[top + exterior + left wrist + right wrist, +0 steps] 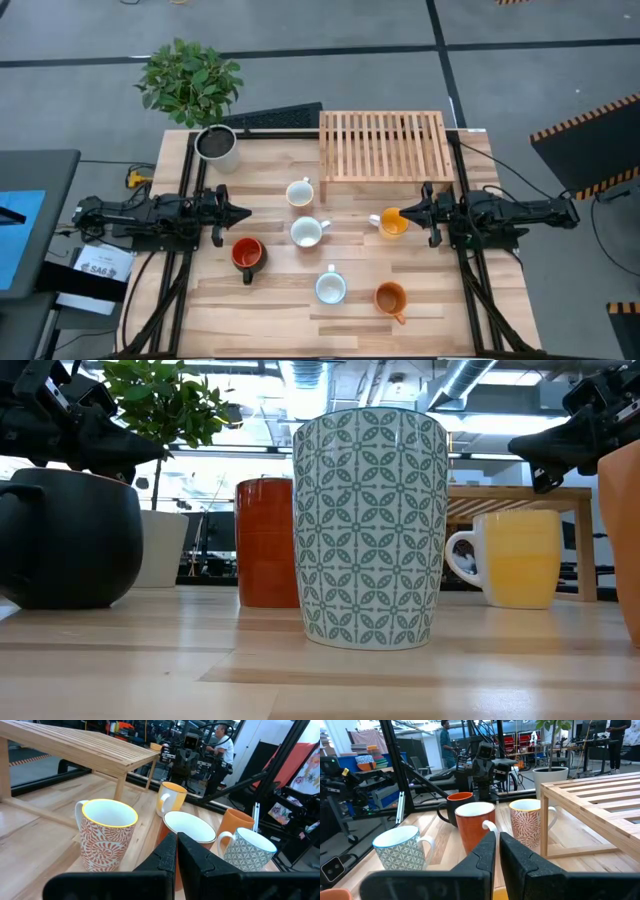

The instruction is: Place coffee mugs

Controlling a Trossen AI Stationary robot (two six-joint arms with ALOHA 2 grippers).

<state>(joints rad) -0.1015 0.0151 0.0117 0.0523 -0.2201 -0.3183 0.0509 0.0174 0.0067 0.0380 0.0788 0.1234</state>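
6 mugs point(309, 232) on table; both grippers seemingly closed, empty

The right gripper point(497, 851) is pointing, fingers together, at an orange-sided mug point(476, 827), sitting between a patterned blue mug point(401, 848) and a cream mug point(526, 823) beside the slatted rack point(592, 817).

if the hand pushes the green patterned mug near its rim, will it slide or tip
The green patterned mug stands tall on a narrower base, so a push near the rim would probably tip it. It looks like stiff glazed ceramic, likely slippery and breakable if it topples.
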